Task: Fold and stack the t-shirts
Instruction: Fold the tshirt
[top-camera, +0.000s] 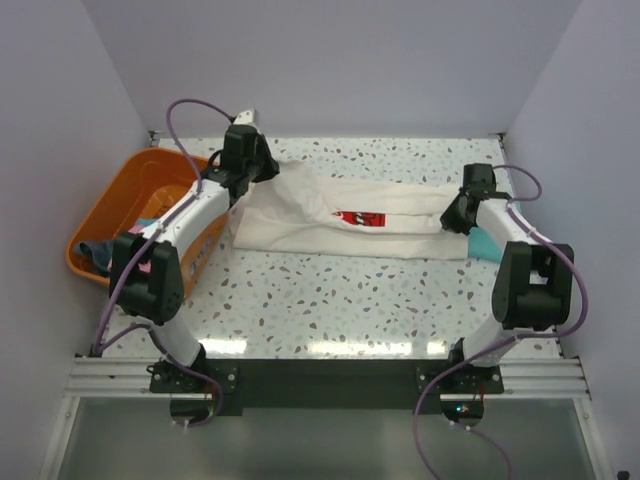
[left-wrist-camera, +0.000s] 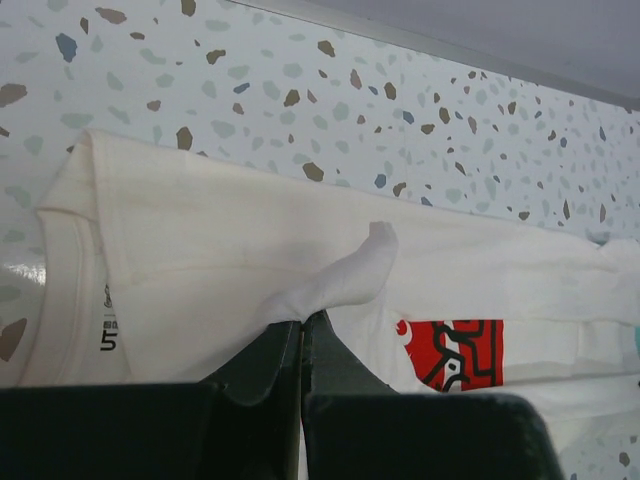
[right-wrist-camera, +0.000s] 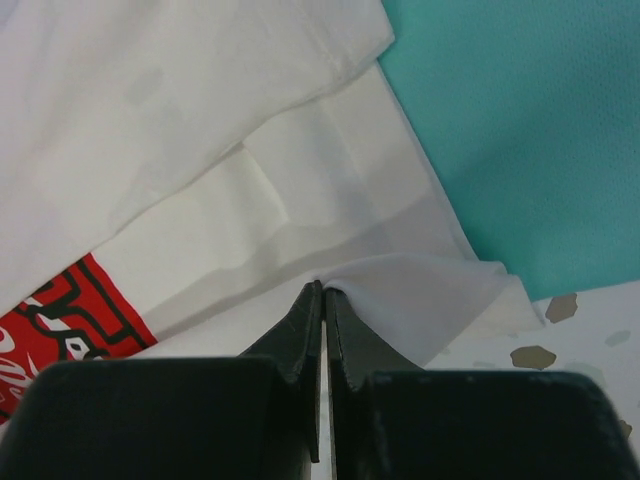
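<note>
**A:** Where does the cream shirt lie?

**B:** Cream shirt (top-camera: 340, 222): folded into a long band across the far half of the table (top-camera: 330, 300), red logo (top-camera: 358, 218) facing up, collar end nearest the basket (top-camera: 100, 215).

**A:** And the left gripper?

**B:** Left gripper (left-wrist-camera: 302, 322): fingers pressed together, pinching a raised ridge of cream cloth near the collar.

**A:** The right gripper?

**B:** Right gripper (right-wrist-camera: 324, 292): fingers closed at the opposite end, apparently nipping a corner of the hem. The contact itself is partly hidden.

**A:** The teal shirt?

**B:** Teal shirt (right-wrist-camera: 500, 120): flat on the table, touching that same end of the cream shirt, beside the right arm.
</note>
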